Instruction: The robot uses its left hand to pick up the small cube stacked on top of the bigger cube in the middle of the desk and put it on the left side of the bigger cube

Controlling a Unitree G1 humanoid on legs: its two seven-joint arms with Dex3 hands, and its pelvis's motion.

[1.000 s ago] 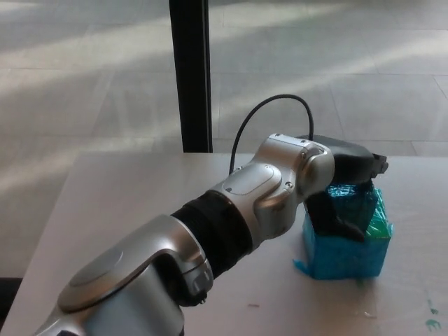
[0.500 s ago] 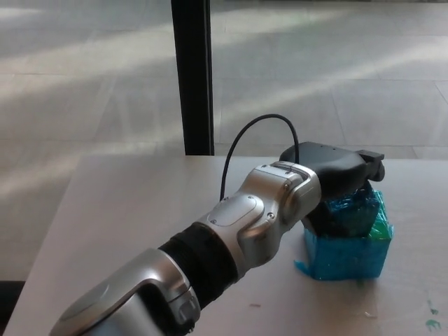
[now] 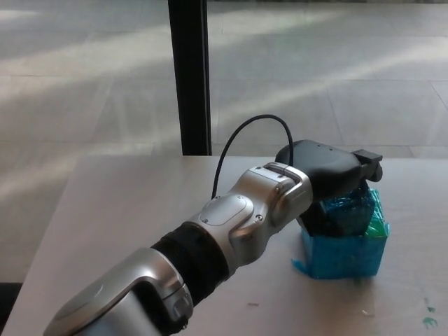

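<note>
Turned since before, left robot hand (image 3: pixel 327 183) wraps small cube (image 3: pixel 347 213) atop bigger cube (image 3: pixel 343 253).

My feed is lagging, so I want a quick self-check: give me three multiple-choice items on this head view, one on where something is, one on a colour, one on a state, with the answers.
1. Where does the small cube sit?
A. On the desk, left of the bigger cube
B. On top of the bigger cube
C. On the floor past the desk

2. What colour is the bigger cube?
A. Red
B. Yellow
C. Teal-blue

3. What is the left robot hand doing?
A. Resting flat on the desk, far from the cubes
B. Over the stack, at the small cube
C. Out of view

Answers:
1 B: the small cube lies on the bigger cube, not on the desk.
2 C: its wrapping shows teal-blue.
3 B: the left robot hand covers the top of the stack, though whether it grips the cube cannot be told.
</note>
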